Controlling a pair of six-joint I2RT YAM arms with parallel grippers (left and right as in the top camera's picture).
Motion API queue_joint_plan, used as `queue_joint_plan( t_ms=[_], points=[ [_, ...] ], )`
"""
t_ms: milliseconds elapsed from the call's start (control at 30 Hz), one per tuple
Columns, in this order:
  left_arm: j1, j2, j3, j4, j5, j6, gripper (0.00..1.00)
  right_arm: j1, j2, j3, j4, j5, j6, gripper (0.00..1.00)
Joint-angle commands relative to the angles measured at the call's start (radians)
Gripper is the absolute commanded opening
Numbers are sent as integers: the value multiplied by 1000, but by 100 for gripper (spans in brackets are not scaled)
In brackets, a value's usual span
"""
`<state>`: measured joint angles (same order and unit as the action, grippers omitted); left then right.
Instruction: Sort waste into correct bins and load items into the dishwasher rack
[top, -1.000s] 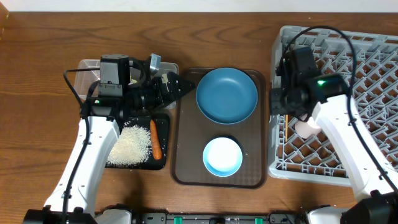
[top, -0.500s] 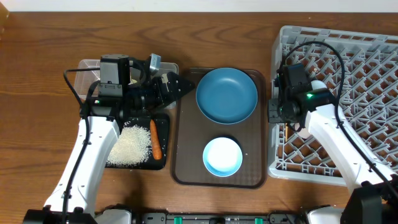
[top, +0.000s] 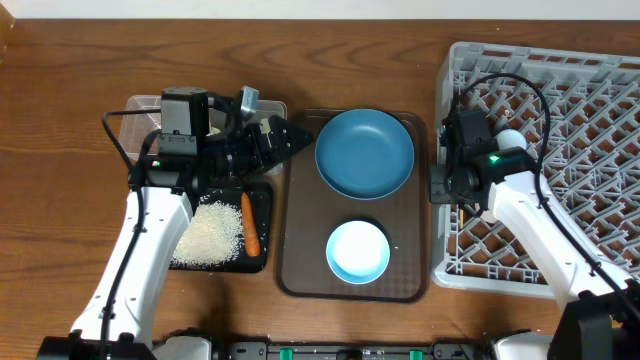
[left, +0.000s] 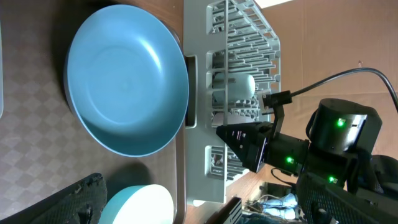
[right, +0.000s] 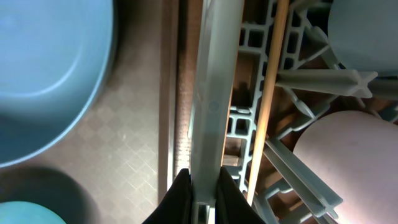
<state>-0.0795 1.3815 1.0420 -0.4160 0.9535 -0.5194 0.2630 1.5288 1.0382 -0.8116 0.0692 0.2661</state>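
My right claw (right: 202, 190) was nearly closed, its two dark fingers (right: 177, 193) set on either side of the left wall of the dishwasher rack (right: 211, 74) and, as far as the wrist view showed, pressing on it. Just inside that wall a wooden chopstick (right: 268, 93) lay along the lattice, parallel to the wall. The pale pink cup (right: 336, 155) and the light blue cup (right: 367, 31) sat deeper in the rack.

Outside the wall, to the claw's left, the brown tray (top: 300, 250) sat close against the rack. It carried the dark blue plate (top: 364, 152) at its far end and the white-and-light-blue bowl (top: 358, 250) at its near end. I judged these two to be the only things left to load.

The plate lay between my two claws. The left claw (top: 285, 140) hung just off the plate's left rim, over the gap between the clear tub (top: 140, 110) and the tray, and it stood wide open. The right claw was near the plate's right rim and already at the rack. I reckoned the right arm was the better placed, needing only to let go of the wall and reach left across it.

The rice (top: 210, 235) and carrot (top: 251, 222) lay in the black tray (top: 262, 200) on the bench (top: 60, 120).
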Motion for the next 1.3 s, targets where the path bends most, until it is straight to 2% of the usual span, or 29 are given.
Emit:
queue_joint_plan(
  t_ms=[0, 267, 667, 733, 800, 1033, 1067, 1267],
  points=[
    [0, 4, -4, -2, -9, 10, 100, -2, 1, -13, -38, 44, -76, 3],
    [0, 4, -4, -2, -9, 10, 100, -2, 1, -11, -67, 58, -107, 7],
    [0, 4, -4, -2, -9, 10, 100, -2, 1, 48, -149, 62, -134, 6],
    [0, 4, -4, -2, -9, 10, 100, -2, 1, 61, -162, 61, -133, 9],
    [0, 4, -4, -2, -9, 10, 100, -2, 1, 68, -166, 61, -133, 17],
    [0, 4, -4, -2, -9, 10, 100, -2, 1, 106, -172, 54, -134, 50],
    [0, 4, -4, -2, -9, 10, 100, -2, 1, 123, -178, 54, -134, 52],
    [0, 4, -4, -2, -9, 10, 100, 2, 1, 295, -282, 0, -133, 52]
  ],
)
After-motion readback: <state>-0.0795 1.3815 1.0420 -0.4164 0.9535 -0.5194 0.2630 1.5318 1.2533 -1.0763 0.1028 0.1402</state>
